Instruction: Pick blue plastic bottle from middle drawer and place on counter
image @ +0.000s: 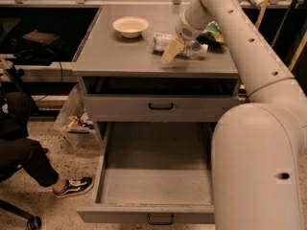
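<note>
One pincer (171, 51) hangs over the counter (120, 56). Touching its far side, the blue plastic bottle (192, 47) lies crosswise, left to right. Whether it grips, I cannot tell.

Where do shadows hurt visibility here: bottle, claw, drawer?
Camera view: counter evenly lit; claw, over the counter by the lying blue plastic bottle, casts only a soft shadow; open drawer dimmer, floor readable; gap under the counter and the left background are dark.

Lab-like workroom: grey metal drawer cabinet (160, 108), speckled hard floor (72, 163), seated person (19, 150) at left; robot hand (171, 51) over the cabinet's surface (120, 56).
</note>
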Robot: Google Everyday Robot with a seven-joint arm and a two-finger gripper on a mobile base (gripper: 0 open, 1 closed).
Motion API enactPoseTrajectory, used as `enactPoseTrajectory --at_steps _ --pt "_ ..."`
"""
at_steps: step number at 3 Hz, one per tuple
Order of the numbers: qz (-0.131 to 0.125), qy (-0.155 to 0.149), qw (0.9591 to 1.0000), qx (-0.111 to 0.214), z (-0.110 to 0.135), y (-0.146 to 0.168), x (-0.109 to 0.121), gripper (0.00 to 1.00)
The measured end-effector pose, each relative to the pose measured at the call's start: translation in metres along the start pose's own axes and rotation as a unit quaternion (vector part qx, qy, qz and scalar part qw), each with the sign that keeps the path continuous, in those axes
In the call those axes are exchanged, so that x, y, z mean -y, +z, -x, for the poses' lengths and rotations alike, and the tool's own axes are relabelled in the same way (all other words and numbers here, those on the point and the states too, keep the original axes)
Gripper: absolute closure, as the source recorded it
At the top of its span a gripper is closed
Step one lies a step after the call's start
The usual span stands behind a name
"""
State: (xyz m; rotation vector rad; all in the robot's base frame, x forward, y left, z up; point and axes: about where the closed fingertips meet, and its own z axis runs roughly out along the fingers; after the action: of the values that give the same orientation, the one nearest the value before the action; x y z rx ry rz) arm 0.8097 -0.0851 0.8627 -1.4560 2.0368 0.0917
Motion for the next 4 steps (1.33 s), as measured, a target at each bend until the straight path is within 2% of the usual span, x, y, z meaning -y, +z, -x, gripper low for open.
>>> enactPoseTrajectory --at_steps 1,2,3,4 --pt "0.0 0.0 1.0 0.0 0.0 0.0 0.0 0.0" --pt "-0.011 -0.001 0.9999 -0.012 0.001 -0.011 0.005 0.0" --pt "-0.036 0.001 0.9991 -0.021 0.004 -0.058 0.017 0.0" --pt "-0.082 0.013 0.9965 -0.009 -0.002 -0.176 0.027 0.0"
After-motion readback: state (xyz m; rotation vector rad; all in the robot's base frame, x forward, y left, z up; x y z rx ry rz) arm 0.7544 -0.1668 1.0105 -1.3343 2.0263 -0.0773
